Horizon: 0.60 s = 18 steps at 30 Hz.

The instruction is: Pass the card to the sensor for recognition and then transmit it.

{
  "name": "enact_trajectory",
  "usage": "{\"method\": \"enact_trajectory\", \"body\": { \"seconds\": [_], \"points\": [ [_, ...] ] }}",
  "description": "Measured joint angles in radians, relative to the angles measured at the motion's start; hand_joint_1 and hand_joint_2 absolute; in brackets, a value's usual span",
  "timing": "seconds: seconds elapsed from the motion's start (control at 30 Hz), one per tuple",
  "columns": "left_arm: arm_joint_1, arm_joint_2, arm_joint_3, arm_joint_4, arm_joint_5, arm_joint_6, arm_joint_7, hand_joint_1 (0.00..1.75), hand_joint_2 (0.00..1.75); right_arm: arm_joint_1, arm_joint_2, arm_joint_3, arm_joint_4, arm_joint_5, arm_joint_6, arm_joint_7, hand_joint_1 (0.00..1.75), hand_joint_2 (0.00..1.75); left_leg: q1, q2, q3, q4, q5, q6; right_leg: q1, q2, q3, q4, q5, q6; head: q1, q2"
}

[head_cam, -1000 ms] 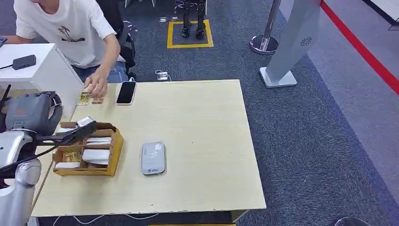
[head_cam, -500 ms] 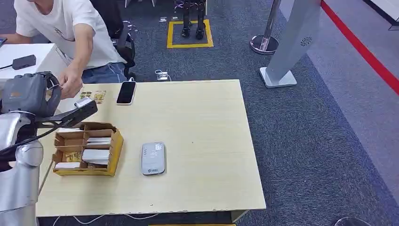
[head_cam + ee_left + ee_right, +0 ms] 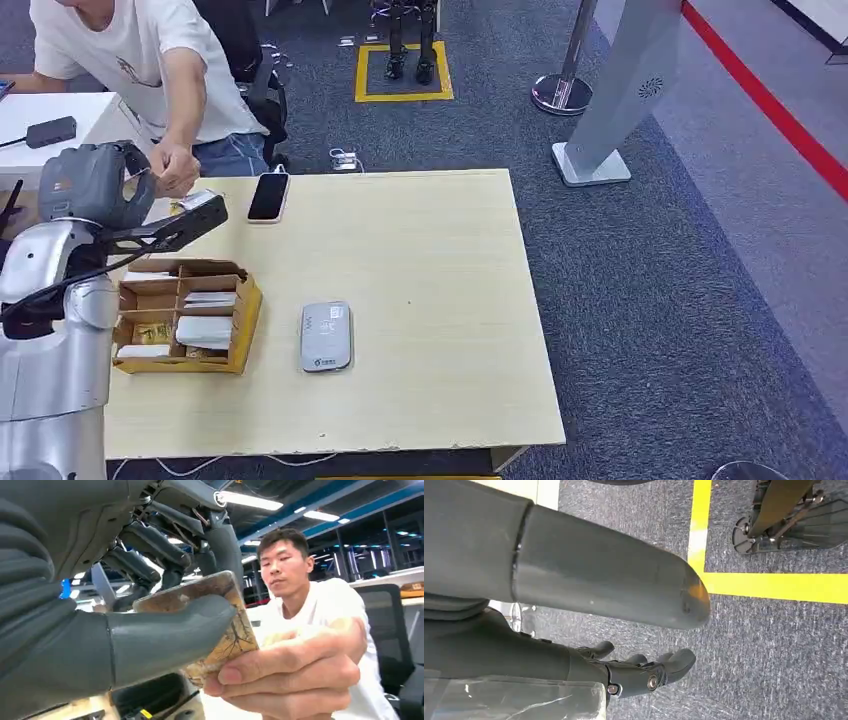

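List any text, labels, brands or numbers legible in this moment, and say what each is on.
No text can be read.
Grey sensor: small printed marks and a logo, too small to read.
Card held by the left hand: a brownish picture, no words legible.
Person's white shirt: no words legible.
Cards in the cardboard box: too small to read.

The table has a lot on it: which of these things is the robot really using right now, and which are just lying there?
In use:
- card, pinched by the left hand while a person's hand grips its other end
- grey sensor
- card box

Lying about:
- phone
- small packets near the table edge
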Motion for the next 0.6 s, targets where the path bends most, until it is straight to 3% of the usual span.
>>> {"method": "enact_trajectory", "body": {
  "seconds": [0.6],
  "points": [
    [-0.029,-0.045,0.000,0.021,-0.015,0.025,0.005,0.00,0.00,0.001,0.000,0.000,0.000,-0.012,0.000,0.000,0.00,0.00,0.000,0.000,0.000,0.000,0.000,0.000,0.000,0.000,0.000,0.000,0.000,0.000,0.000,0.000]
  ]
}}
